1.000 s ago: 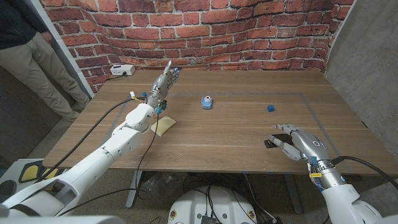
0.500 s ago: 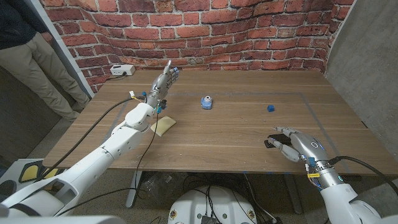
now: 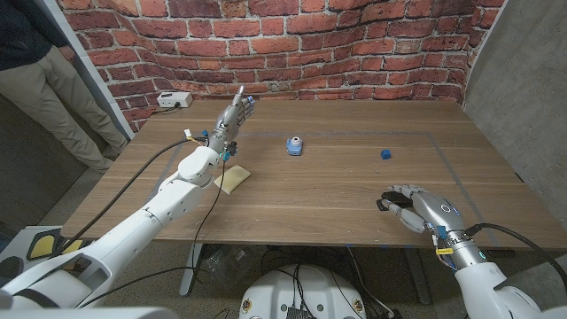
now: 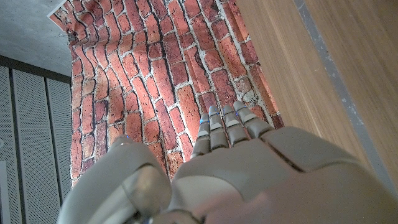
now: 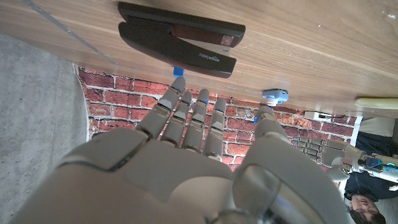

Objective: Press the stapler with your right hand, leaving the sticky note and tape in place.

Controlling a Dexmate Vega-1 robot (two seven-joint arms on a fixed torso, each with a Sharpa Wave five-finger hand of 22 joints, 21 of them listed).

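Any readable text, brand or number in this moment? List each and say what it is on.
Stapler: small white print on its black side, too blurred to read.
Tape: no legible label.
Sticky note: blank as far as it shows.
Nothing else carries readable text.

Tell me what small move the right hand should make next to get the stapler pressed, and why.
Probably lower the right hand straight down onto the stapler. In the right wrist view the fingers are spread with a gap between them and the stapler's black top, so nothing is pressed yet. The tape and sticky note lie well away, so a short downward push should not disturb them.
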